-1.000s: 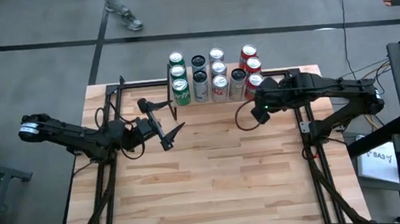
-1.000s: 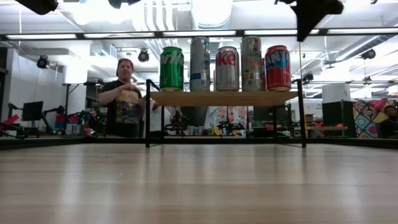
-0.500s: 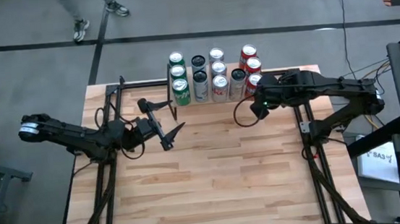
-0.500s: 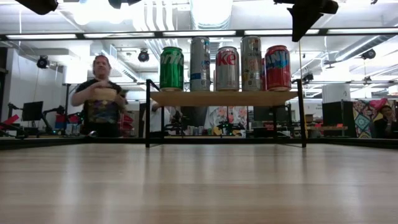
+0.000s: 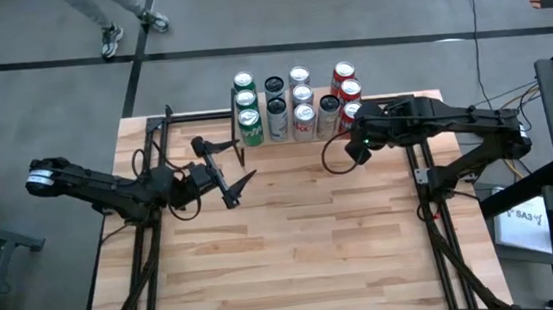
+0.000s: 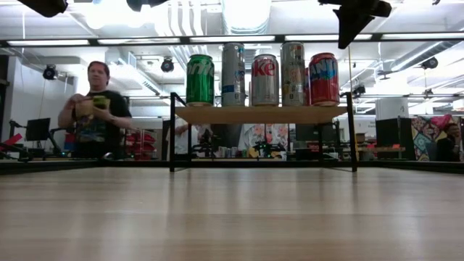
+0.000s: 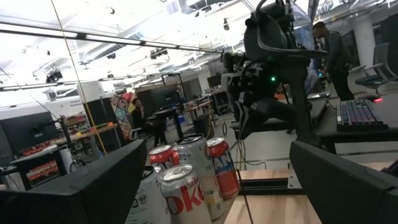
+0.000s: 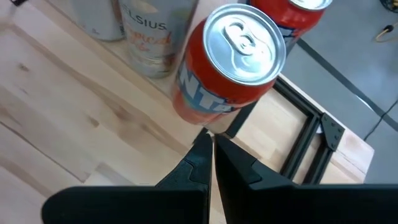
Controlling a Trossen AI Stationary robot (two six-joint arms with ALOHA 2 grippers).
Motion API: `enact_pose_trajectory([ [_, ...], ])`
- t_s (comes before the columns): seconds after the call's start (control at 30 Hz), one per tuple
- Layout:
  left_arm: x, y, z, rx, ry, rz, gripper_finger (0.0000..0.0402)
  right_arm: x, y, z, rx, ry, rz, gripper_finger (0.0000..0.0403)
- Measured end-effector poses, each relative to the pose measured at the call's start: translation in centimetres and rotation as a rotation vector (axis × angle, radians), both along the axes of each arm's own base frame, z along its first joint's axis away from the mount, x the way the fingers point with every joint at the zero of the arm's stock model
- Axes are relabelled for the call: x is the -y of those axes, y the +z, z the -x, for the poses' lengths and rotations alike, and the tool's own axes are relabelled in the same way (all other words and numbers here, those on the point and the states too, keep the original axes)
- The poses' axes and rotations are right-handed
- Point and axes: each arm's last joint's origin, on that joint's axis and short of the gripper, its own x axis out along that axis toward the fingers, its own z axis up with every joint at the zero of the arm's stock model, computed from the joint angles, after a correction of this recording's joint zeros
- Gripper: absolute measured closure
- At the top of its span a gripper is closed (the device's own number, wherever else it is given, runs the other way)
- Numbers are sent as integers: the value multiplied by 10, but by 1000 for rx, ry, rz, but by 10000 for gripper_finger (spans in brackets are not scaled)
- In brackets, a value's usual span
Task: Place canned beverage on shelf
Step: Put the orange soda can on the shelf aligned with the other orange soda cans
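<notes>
Your right gripper (image 5: pixel 353 154) sits just off the right front corner of the shelf (image 6: pixel 261 114), with its two fingers (image 8: pixel 208 160) pressed together and nothing between them; in the right wrist view their tips point at the foot of an orange soda can (image 8: pixel 229 61) that stands upright on the shelf board, close to it but with no contact you can confirm. The shelf stands at the far edge of the table (image 5: pixel 295 254), and you can see it already loaded: from the low view a green can (image 6: pixel 200 80), a tall blue-and-silver can (image 6: pixel 233 74), a silver cola can (image 6: pixel 265 80), another tall silver can (image 6: pixel 293 73) and the orange soda can stand in a row along its front, all upright, with more cans in rows behind them in the high view. Your left gripper (image 5: pixel 226 174) hangs over the table to the left of the shelf, jaws spread wide and holding nothing, aimed toward the cans. Beyond the table, a person (image 6: pixel 93 109) stands in the room at the left of the low view.
</notes>
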Motion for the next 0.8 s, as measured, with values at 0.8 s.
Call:
enact_pose_trajectory([
  [0.8, 0, 0, 0, 0, 0, 0, 20, 4, -3, -4, 12, -31, 135, 394],
])
